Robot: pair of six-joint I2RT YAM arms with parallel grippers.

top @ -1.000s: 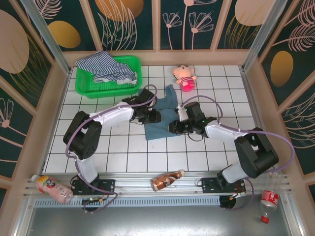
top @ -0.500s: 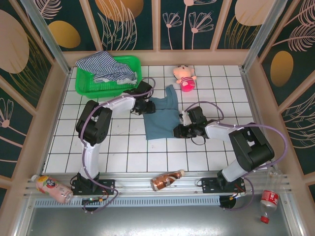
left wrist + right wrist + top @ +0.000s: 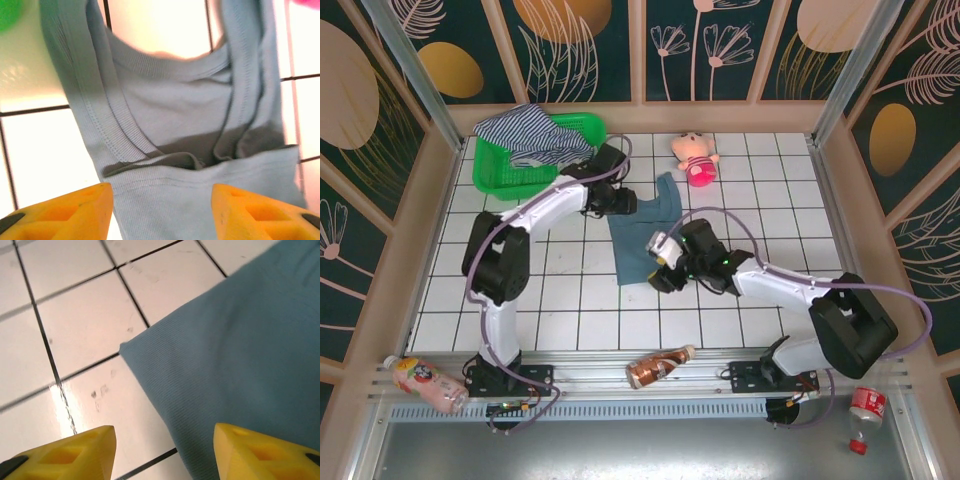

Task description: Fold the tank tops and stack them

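Note:
The teal-blue tank top (image 3: 640, 238) lies flat on the white tiled table, its straps pointing to the far side. My left gripper (image 3: 620, 203) hovers at its far left edge, open; in the left wrist view the orange fingers (image 3: 60, 212) stand wide apart over the tank top's (image 3: 175, 115) neckline and a folded layer. My right gripper (image 3: 660, 266) is at the near edge, open. Its yellow fingers (image 3: 65, 452) straddle the hem corner of the cloth (image 3: 240, 365). The striped tank top (image 3: 535, 132) is heaped in the green basket (image 3: 500, 182).
A pink plush doll (image 3: 695, 157) lies just beyond the teal top. A brown bottle (image 3: 658, 367) rests on the front rail. Another bottle (image 3: 420, 382) lies at the front left, and a third (image 3: 865, 407) at the front right. Wooden walls close the table in.
Both grippers have opened and let go of the teal top. The right gripper turned at the near hem; the left one shifted slightly towards the far side.

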